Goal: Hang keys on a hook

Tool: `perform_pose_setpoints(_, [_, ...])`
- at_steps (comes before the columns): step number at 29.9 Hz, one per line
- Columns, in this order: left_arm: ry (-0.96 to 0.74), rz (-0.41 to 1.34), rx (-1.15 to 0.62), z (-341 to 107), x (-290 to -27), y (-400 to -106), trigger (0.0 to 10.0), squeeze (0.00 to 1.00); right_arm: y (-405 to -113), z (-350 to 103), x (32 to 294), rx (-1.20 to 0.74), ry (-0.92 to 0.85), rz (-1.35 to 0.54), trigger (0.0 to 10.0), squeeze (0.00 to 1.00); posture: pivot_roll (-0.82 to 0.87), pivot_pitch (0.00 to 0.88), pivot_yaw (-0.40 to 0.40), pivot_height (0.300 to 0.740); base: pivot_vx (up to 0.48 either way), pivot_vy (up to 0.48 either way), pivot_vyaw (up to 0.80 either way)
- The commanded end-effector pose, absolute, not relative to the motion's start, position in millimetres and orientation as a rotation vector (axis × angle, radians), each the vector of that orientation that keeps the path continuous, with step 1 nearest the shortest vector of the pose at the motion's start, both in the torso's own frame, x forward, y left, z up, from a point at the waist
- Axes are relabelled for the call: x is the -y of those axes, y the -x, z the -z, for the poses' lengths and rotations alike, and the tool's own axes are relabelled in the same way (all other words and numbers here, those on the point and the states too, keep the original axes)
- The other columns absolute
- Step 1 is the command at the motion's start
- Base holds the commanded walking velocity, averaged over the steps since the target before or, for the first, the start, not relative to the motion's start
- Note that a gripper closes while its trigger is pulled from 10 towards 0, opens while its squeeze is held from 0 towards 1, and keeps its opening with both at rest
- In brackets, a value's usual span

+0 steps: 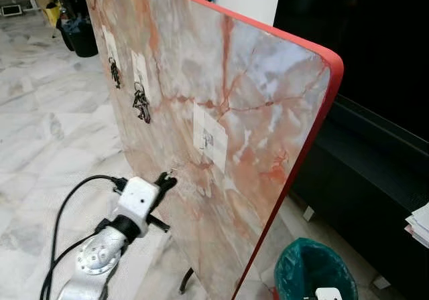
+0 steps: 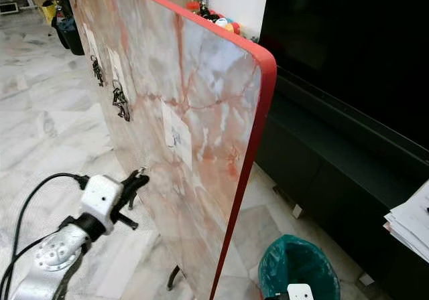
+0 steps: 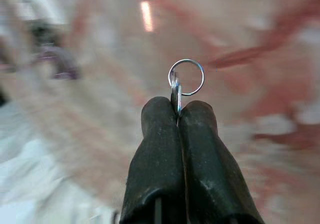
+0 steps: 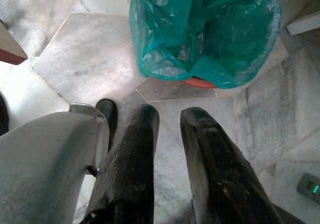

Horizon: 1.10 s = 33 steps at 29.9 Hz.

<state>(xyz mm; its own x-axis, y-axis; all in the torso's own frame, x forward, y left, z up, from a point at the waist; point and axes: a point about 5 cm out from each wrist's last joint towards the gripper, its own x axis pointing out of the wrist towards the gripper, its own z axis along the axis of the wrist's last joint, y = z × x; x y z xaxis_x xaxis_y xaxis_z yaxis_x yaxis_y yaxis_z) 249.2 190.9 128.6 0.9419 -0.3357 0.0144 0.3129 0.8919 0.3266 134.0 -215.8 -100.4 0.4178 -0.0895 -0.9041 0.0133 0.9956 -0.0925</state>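
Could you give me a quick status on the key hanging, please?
Left gripper shut on key ring, close to the board. Right gripper open, idle beside the bin. Nearest hook free, nothing in the way.

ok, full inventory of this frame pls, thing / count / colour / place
marble-pattern board: 1, pink-orange with red rim, upright ahead
hook pads: 3, white, on the board face; nearest bare
key bunches: 2, dark, hanging on the two farther pads
key ring: 1, silver, pinched in left gripper
bin: 1, teal liner, floor by board's near edge
papers: white stack, far right
floor: grey-white marble tiles
left gripper: jaws shut on the ring, close to the board
right gripper: jaws open, hanging beside the bin
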Motion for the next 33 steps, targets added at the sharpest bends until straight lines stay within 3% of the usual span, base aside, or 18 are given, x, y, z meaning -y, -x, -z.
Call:
perform_pose_setpoints(1, [-0.329,0.288,0.088,-138,-203,-248,10.0,0.00,-135,99,219,-1.138,0.088,0.064,10.0,0.00,-0.01,0.000,-0.065,0.740,0.000,0.000,0.00])
perform_pose_setpoints(6, [-0.303,0.302,0.109,-142,-196,-251,10.0,0.00,-135,99,220,-1.137,0.090,0.061,10.0,0.00,-0.01,0.000,-0.065,0.740,0.000,0.000,0.00])
perform_pose_setpoints(14, [-0.213,0.469,0.112,-143,-158,-250,10.0,0.00,-135,99,219,-1.136,0.086,0.066,10.0,0.00,-0.02,0.000,-0.062,0.740,0.000,0.000,0.00])
perform_pose_setpoints(33, [-0.135,0.556,0.161,-160,-138,-255,10.0,0.00,-136,99,219,-1.135,0.085,0.064,10.0,0.00,-0.02,0.000,-0.063,0.740,0.000,0.000,0.00])
